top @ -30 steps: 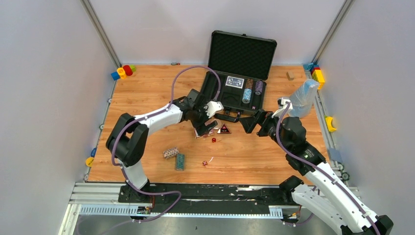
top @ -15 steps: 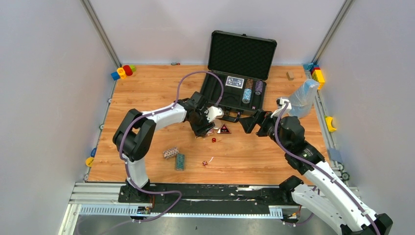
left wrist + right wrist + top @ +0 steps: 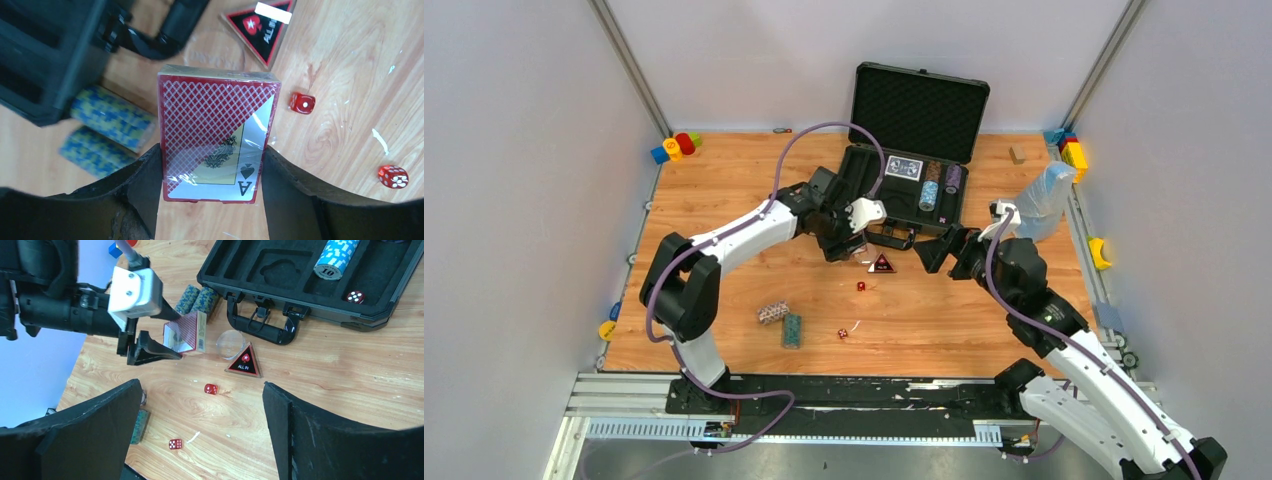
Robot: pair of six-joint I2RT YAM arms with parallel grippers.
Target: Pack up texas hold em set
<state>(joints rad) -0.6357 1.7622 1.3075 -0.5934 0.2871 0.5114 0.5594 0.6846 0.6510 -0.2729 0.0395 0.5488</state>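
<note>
The black case (image 3: pixel 871 190) lies open at the back with a blue card deck (image 3: pixel 904 168) and chip rolls (image 3: pixel 929 193) in its foam. My left gripper (image 3: pixel 846 240) is shut on a red card deck (image 3: pixel 217 135) and holds it above the table, just in front of the case's handle (image 3: pixel 260 322). Two blue-yellow chip rolls (image 3: pixel 112 117) lie under it beside the case. The triangular button (image 3: pixel 882 264) and two red dice (image 3: pixel 861 286) (image 3: pixel 842 333) lie on the wood. My right gripper (image 3: pixel 932 252) is open and empty, right of the button.
Two more chip rolls (image 3: pixel 772 312) (image 3: pixel 792 330) lie at the front left. A clear round disc (image 3: pixel 230 344) sits by the button. A clear plastic bag (image 3: pixel 1044 200) stands right of the case. Toy blocks (image 3: pixel 676 146) (image 3: pixel 1072 150) sit in the back corners.
My left gripper has moved up and away toward the case with the red deck in it. The right arm has not moved.
</note>
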